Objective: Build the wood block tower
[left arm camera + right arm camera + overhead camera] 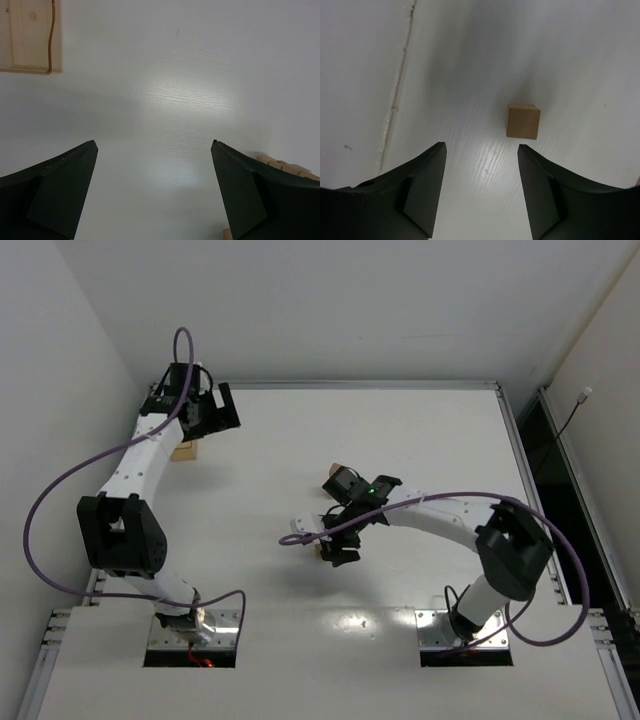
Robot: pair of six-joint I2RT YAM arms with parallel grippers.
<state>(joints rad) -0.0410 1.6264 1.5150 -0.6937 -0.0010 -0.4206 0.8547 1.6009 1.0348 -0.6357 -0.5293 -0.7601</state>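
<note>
In the right wrist view one small tan wood block [523,121] lies on the white table, just beyond my right gripper [481,145] and slightly right of its centre line. That gripper is open and empty. In the top view the right gripper [335,525] is near the table's middle, with small tan patches showing beside it. My left gripper [154,145] is open and empty over bare table, and sits at the far left in the top view [222,410]. Tan wood blocks [282,165] peek out behind its right finger. A wooden tray lies under the left arm. No stacked tower shows.
White walls close the table at the back and left. The table's right edge [515,440] has a dark gap beyond it. A cream panel [30,35] with a thin brown line shows at the upper left of the left wrist view. Purple cables loop off both arms.
</note>
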